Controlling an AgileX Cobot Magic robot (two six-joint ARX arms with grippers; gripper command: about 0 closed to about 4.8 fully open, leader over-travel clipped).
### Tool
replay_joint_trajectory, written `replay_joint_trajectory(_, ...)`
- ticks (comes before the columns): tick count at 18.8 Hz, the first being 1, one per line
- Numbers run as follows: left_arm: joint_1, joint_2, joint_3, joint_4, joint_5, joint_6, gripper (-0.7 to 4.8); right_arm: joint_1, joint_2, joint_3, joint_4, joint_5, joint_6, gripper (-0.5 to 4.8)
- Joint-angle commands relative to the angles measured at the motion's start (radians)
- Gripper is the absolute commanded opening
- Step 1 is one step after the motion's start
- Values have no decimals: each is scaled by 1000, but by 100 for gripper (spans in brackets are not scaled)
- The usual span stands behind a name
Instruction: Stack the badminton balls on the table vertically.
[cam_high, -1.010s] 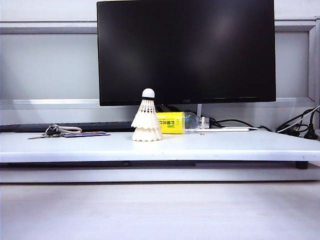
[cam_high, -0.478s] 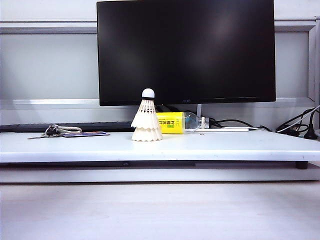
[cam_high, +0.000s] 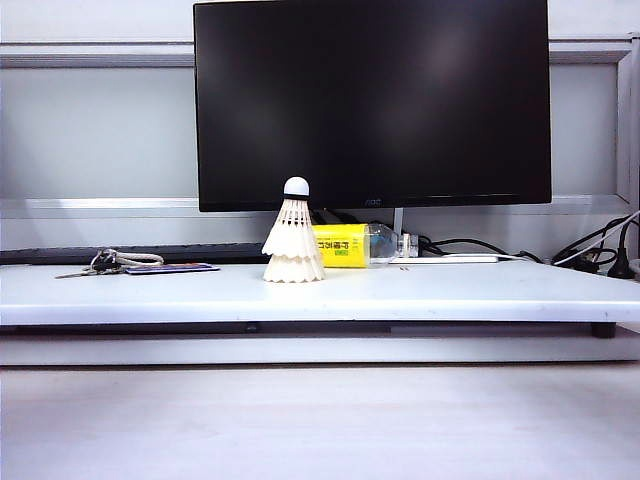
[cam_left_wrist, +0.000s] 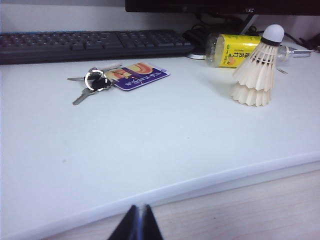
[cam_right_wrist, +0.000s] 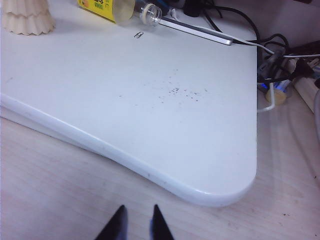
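Standing feathery shuttlecocks (cam_high: 293, 245), grippers (cam_left_wrist: 139, 222) (cam_right_wrist: 136, 225) before table (cam_high: 450, 290)

Bright, even light; soft shadows, sharp focus throughout

The badminton balls (cam_high: 293, 235) stand nested upright on the table (cam_high: 450, 295), near its rear edge at mid-length. The bottle (cam_high: 355, 245) lies just behind them. The keys (cam_high: 105, 262) and card (cam_high: 170, 268) lie toward the left rear.
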Motion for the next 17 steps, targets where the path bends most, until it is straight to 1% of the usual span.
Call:
replay_joint_trajectory(1,-1,1,-3,-17,6,-2,22,-1,-2,0,-5,9,-2,72)
replay_joint_trajectory(4,-1,1,-3,-17,6,-2,22,-25,-2,0,-5,8,-2,72)
replay_joint_trajectory(11,-1,1,-3,-17,6,-2,22,-145,-2,0,-5,9,-2,72)
replay_joint_trajectory(17,-1,1,-3,-17,6,-2,22,-187,-1,0,-5,8,-2,72)
